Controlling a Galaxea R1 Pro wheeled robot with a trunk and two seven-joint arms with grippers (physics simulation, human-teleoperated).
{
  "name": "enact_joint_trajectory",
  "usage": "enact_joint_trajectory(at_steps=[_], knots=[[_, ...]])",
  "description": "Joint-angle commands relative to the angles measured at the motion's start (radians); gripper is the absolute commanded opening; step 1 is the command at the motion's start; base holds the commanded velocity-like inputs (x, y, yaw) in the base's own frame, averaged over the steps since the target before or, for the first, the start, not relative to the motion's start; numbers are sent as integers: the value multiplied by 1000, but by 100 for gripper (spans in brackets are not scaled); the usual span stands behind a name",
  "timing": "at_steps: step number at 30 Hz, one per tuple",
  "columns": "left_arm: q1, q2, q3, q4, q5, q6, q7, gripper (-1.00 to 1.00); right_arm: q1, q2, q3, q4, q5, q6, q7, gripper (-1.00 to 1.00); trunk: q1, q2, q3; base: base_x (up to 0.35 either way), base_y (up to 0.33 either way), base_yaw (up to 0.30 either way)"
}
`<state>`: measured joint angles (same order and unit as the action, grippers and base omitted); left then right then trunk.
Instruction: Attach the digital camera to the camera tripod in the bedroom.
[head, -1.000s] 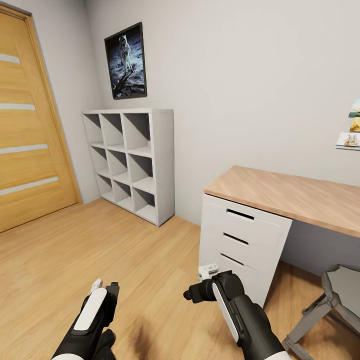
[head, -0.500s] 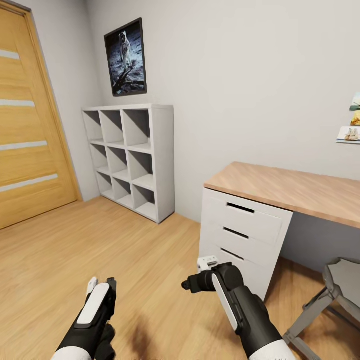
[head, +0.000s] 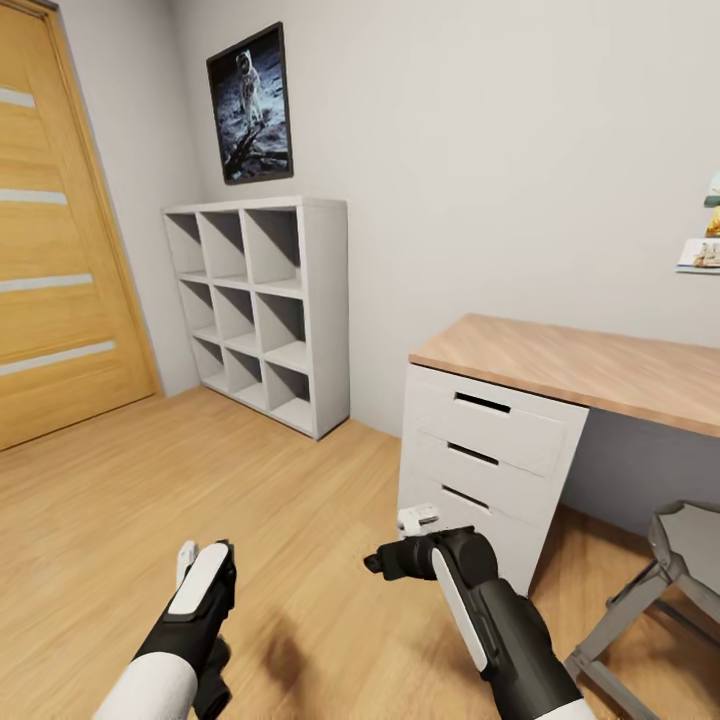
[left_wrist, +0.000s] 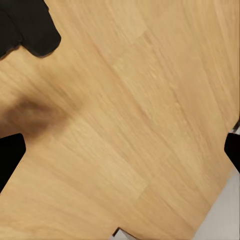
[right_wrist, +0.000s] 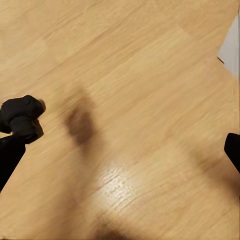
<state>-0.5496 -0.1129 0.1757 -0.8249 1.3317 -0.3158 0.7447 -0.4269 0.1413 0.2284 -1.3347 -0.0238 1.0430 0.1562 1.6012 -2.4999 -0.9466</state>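
Both wrist views look past black fingertips at their edges to bare plank floor (left_wrist: 135, 125), so each pair of jaws stands wide with nothing between them, while the head view shows the left gripper (head: 200, 565) and right gripper (head: 385, 560) held low over that floor. That view also takes in the bedroom: a wood-topped white surface (head: 580, 365) with three drawers beside the right arm, a grey stool (head: 660, 590), white cube shelves (head: 265, 310), an astronaut picture (head: 250, 105) and a wooden door (head: 55, 240). Camera and tripod are not near either pair of jaws; where they lie I cannot tell.
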Motion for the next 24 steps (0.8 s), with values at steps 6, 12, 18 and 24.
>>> enact_joint_trajectory(at_steps=[6, 12, 18, 24], knots=[[-4, -1, 4, 7, 8, -22, 3, 100, 116, -9, -4, -202, 1, -10, 0, 100, 2, -2, -24, 0, 0, 0], [-5, -1, 5, 9, 8, -25, 5, 100, 147, -11, -4, -247, 4, -56, -1, 100, 5, -3, -48, 0, 0, 0], [-5, -1, 5, 11, 8, -27, 6, 100, 165, -12, -6, -269, 9, -133, -2, 100, 8, -5, -71, 0, 0, 0], [-6, -1, 5, 11, 7, -27, 7, 100, 171, -13, -10, -275, 10, -161, -1, 100, 11, -6, -94, 0, 0, 0]])
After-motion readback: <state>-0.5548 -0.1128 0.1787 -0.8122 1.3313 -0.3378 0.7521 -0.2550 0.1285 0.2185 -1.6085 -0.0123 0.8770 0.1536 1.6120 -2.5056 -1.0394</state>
